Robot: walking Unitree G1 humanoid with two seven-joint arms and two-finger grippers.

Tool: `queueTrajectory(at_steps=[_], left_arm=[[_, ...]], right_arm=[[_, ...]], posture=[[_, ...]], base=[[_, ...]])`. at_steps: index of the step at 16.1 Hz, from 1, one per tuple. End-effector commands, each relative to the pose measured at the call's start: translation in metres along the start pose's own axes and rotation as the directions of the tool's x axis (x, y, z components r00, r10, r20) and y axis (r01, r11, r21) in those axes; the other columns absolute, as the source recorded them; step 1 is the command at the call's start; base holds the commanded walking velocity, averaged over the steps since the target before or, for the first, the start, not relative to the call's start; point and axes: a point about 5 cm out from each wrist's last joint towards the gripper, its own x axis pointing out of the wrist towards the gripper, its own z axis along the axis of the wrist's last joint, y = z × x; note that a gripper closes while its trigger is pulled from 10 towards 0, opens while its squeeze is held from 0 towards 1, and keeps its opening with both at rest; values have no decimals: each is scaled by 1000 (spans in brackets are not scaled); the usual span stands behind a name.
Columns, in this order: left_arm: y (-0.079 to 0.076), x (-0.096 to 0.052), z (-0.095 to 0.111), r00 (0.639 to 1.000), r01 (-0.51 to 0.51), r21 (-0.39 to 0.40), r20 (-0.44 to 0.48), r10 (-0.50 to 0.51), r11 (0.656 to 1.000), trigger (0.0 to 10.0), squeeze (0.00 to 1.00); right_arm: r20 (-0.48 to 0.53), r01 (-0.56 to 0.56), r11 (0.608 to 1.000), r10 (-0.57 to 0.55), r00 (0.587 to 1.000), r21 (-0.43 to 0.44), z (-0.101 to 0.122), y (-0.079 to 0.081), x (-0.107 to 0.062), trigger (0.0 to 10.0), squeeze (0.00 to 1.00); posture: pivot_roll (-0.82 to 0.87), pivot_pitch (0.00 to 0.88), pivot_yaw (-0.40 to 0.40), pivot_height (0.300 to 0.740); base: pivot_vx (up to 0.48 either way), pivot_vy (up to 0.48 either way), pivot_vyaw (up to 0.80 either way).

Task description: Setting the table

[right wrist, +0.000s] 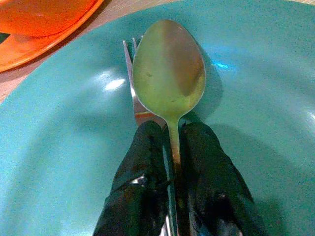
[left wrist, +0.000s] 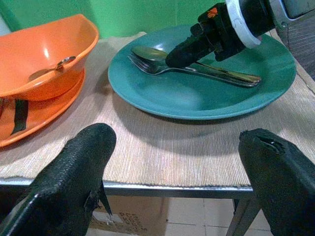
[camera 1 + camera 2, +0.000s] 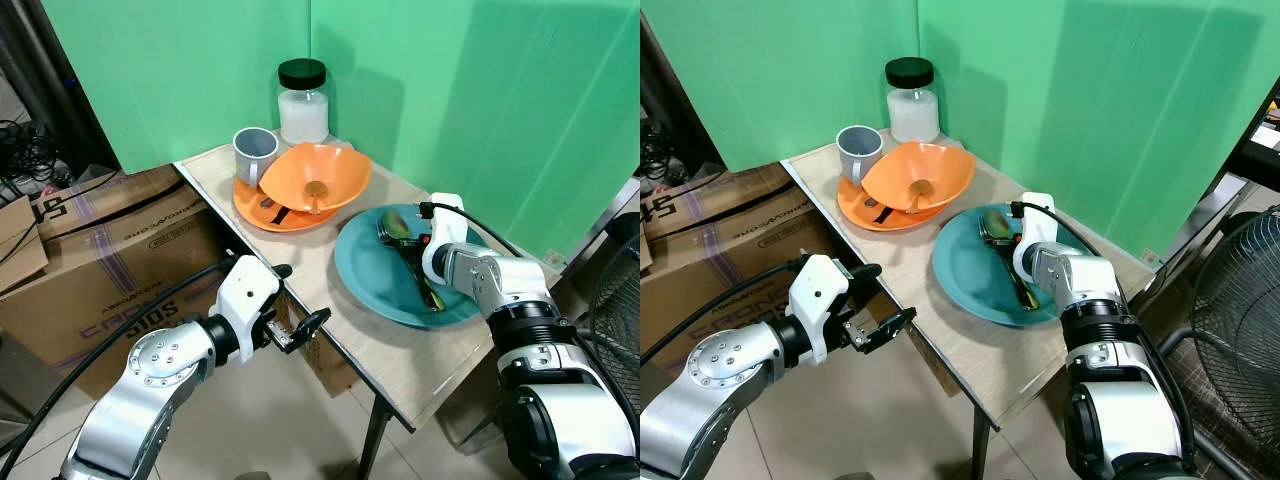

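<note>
Right gripper over teal plate, fingers pinched on the neck of a spoon lying atop a fork, left gripper spread wide off the table edge, orange bowl and grey cup on orange plate, jar behind.

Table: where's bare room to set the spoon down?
Free: the mat strip between the teal plate and the table's near edge, and a narrow band along the left edge beside the plate. Crowded: the back corner, with orange bowl on orange plate, mug, jar.
</note>
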Motion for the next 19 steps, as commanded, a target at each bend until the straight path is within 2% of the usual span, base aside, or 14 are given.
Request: queueTrajectory(at_steps=[1, 6, 8, 11, 13, 15, 16, 17, 19], left_arm=[[1, 2, 0, 1000, 11, 8, -7, -11, 1000, 10000, 0], [2, 2, 1, 1000, 5, 11, -4, -5, 1000, 10000, 0], [6, 1, 2, 1000, -3, 25, -3, 3, 1000, 10000, 0], [8, 1, 3, 1000, -9, 33, 1, 9, 999, 10000, 0], [17, 3, 9, 999, -50, 62, 25, 49, 997, 10000, 0], [19, 3, 11, 998, -57, 68, 31, 55, 996, 10000, 0], [20, 7, 12, 998, -58, 74, 40, 55, 996, 10000, 0], [20, 7, 12, 998, -58, 74, 40, 55, 996, 10000, 0], [24, 10, 16, 994, -103, 85, 56, 98, 991, 10000, 0]], right_arm=[[-57, 30, 999, -29, 998, 16, -12, -8, 0, 0, 0], [-29, 11, 1000, -10, 1000, 9, -6, -5, 0, 0, 0], [52, -11, 1000, 12, 999, -10, 9, -2, -6, 0, 0], [110, -20, 1000, 22, 994, -21, 20, -1, -12, 0, 0], [241, -57, 996, 70, 968, -62, 40, 3, -35, 0, 0], [270, -68, 995, 87, 959, -78, 40, 4, -45, 0, 0], [324, -59, 991, 94, 941, -117, 36, 6, -63, 0, 0], [324, -59, 991, 94, 941, -117, 36, 6, -63, 0, 0], [385, -58, 987, 112, 916, -150, 35, 10, -82, 0, 0]], posture=[[114, 0, 40, 740], [120, 0, 37, 740], [120, 0, 43, 740], [118, 0, 46, 740], [112, 0, 54, 740], [106, 0, 58, 740], [75, 0, 78, 740], [75, 0, 78, 740], [53, 0, 83, 740]], base=[[0, 0, 0], [0, 0, 0], [0, 0, 0], [0, 0, 0], [0, 0, 0], [0, 0, 0], [0, 0, 0], [0, 0, 0], [0, 0, 0]])
